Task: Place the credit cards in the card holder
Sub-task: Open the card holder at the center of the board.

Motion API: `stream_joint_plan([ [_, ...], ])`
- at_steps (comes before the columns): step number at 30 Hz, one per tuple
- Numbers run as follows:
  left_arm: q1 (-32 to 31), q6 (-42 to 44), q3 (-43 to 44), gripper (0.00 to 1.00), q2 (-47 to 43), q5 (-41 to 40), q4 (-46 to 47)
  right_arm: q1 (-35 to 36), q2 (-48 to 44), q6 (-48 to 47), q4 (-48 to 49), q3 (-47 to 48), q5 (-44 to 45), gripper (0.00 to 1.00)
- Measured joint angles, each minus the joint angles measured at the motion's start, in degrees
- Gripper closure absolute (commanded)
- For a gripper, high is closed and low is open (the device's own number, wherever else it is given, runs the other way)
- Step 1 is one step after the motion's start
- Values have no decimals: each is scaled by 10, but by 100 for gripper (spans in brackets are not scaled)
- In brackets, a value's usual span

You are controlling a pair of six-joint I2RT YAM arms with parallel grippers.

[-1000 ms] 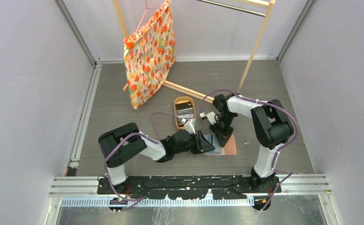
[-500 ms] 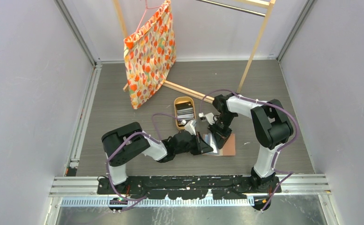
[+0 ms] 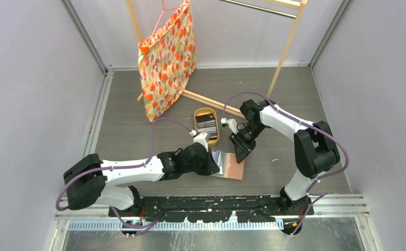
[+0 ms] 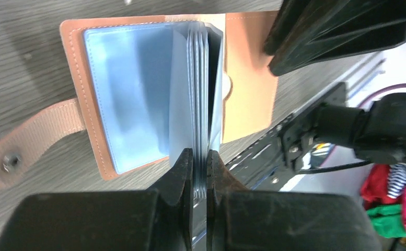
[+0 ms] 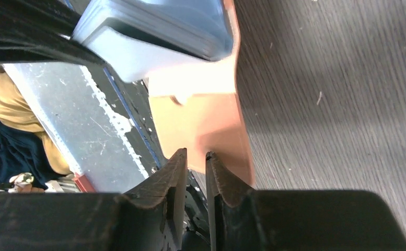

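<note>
A grey wood-grain counter [image 3: 138,130] is seen from above, with two robot arms bolted at its near edge. The left arm reaches low across the near middle. The left fingers [image 4: 182,175] are pinched tight on the upright stack of light-blue plastic sleeves of the card holder [image 4: 127,94], apparently lifting them off the page below so a pocket is exposed for loading. The card holder, a salmon-tan wallet, lies open and flat on the counter near the middle of its near edge, its snap strap [image 4: 33,138] trailing out on the wood. Just behind it, toward the counter's centre, an oval wooden tray [image 3: 196,130] carries the credit cards [image 3: 207,124], a small stack of dark and pale cards. None of them is in a pocket yet, as far as can be seen. To the right, the right fingers [image 5: 172,178] hover at the edge of the wallet's tan cover, a narrow slit apart. Whether they touch or grip that cover cannot be told, though the position would suit steadying it while the left arm holds the sleeves.
</note>
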Motion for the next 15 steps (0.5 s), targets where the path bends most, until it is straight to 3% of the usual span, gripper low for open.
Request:
stream_joint_plan([
  [5, -5, 34, 55, 99, 1, -18, -156, 0, 13, 30, 21, 0, -34, 84],
  [10, -17, 56, 120, 97, 61, -52, -255, 4, 65, 72, 55, 0, -47, 89],
  [15, -45, 80, 180, 80, 114, -76, -293, 12, 112, 110, 86, -1, -51, 92],
])
